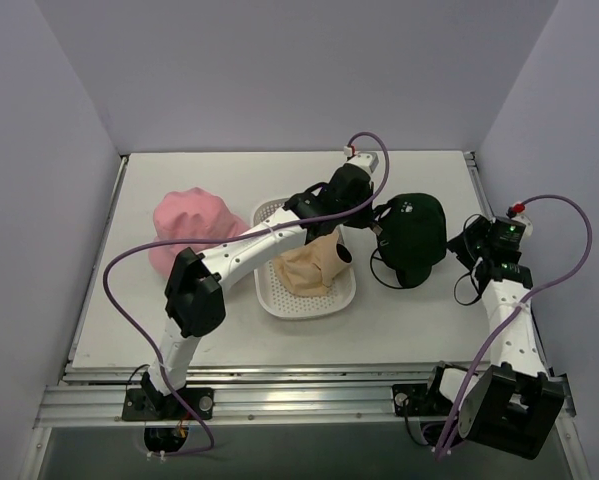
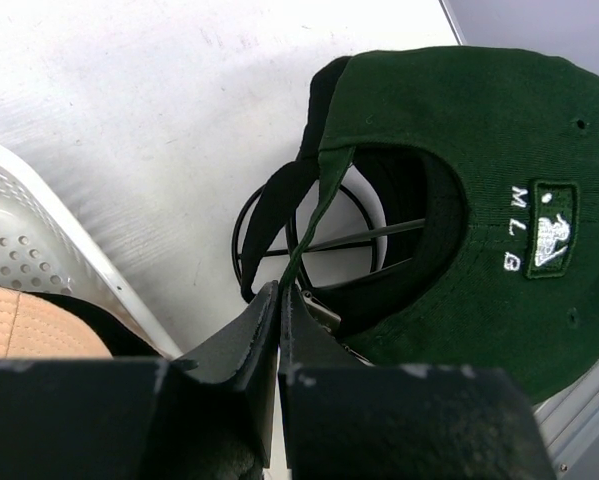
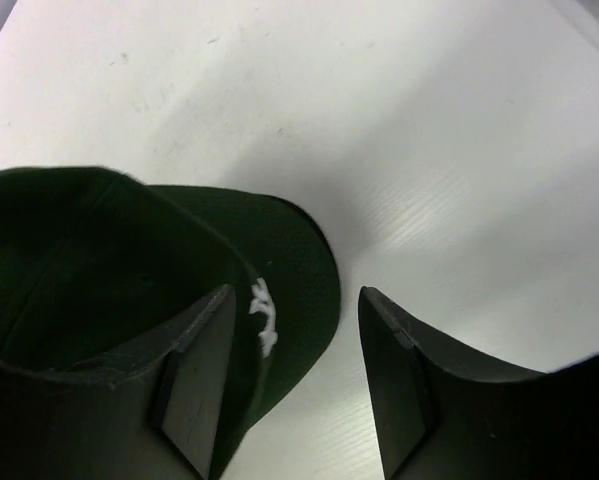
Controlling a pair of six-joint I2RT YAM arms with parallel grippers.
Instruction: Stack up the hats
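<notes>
Where left tool (image 2: 279,292) pinches green hat (image 2: 479,150), tray (image 2: 24,225) neighbours.

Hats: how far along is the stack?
Done: little; the green cap seems to sit over a black cap, hard to confirm. In hand: left gripper shut on the green cap's rear strap; right gripper open at its brim. Left: beige hat in the tray and pink hat lie apart.

The left arm (image 1: 241,255) stretches forward, left end effector (image 2: 279,293) closed; right end effector (image 3: 295,300) partly open.
</notes>
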